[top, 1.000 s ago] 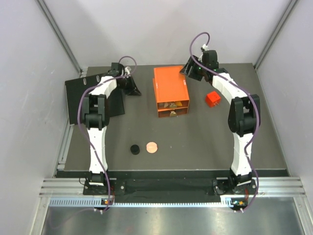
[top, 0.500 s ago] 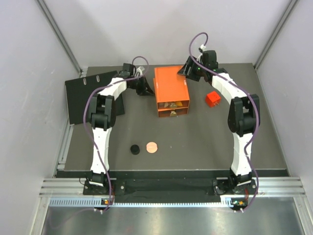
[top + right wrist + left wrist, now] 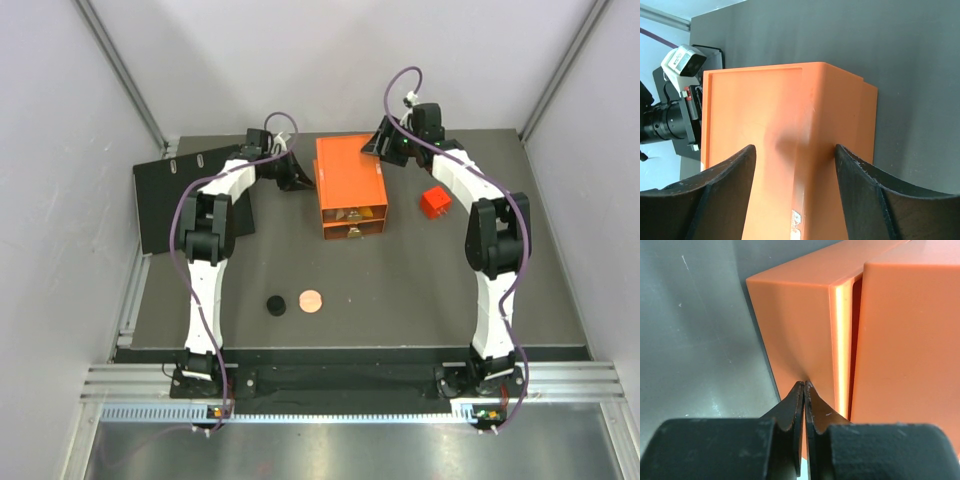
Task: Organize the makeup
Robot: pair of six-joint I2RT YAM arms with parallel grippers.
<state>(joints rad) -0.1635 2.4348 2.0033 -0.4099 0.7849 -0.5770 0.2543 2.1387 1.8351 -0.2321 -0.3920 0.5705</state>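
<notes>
While the pair of loose cosmetics lies near the front of the dark counter [image 3: 450, 290], both arms are reached out to the orange drawer box [image 3: 348, 175] at the back centre. The black round disc [image 3: 276, 305] and the pinkish-copper round disc [image 3: 311, 300] lie flat just beside each other, black to the left, well apart from the box and from both arms. The left fingers [image 3: 298, 180] are at the box's left side wall; the left wrist view shows these fingers [image 3: 795, 407] pressed together with nothing between them, their tips touching the orange wall close to a vertical seam. The right fingers [image 3: 385, 148] are at the box's far right corner; in the right wrist view these fingers [image 3: 865, 200] are spread wide, one on each side of that corner, gripping nothing, and contact with the box cannot be confirmed. The box's near face shows two stacked drawers holding pale contents, too small to identify from above. A small red cube [image 3: 435, 202] sits on the counter to the right of the box, apart from it. A flat black panel [image 3: 160, 210] lies at the counter's left edge, partly under the left arm.
</notes>
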